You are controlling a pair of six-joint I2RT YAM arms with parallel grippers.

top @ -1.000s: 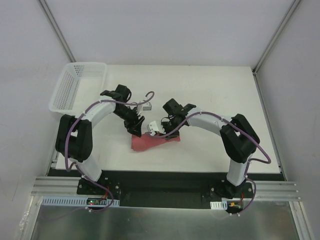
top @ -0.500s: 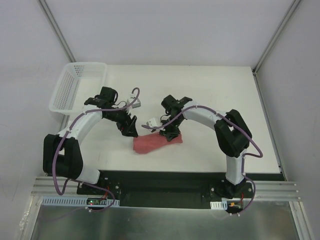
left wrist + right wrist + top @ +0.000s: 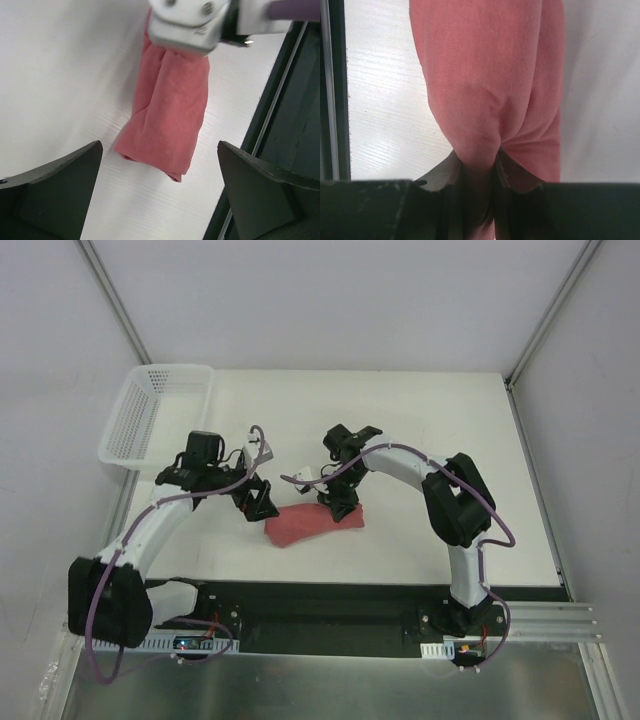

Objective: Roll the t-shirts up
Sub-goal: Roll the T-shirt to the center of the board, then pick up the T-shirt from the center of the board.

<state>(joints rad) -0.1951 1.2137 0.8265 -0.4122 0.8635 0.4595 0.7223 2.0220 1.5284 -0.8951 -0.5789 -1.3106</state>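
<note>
i had the left gripper (image 3: pixel 256 502) spread wide just beside the rolled t-shirt (image 3: pixel 308 525), gripping nothing, while the right gripper (image 3: pixel 338 508) pinched a fold at its right end.

The rolled t-shirt (image 3: pixel 312 524) lay on the bench (image 3: pixel 440 440), left of centre and toward the near edge, its length running left to right. The left hand (image 3: pixel 258 502) stood just beside the roll's left end, apart from it, with the roll lying ahead of its two fingers rather than between them. The right hand (image 3: pixel 338 508) sat over the roll's right part, a fold of cloth caught between its fingers (image 3: pixel 440 176). A basket (image 3: pixel 128 430) occupied the bench's far left corner, well apart from the roll and behind the left arm.
</note>
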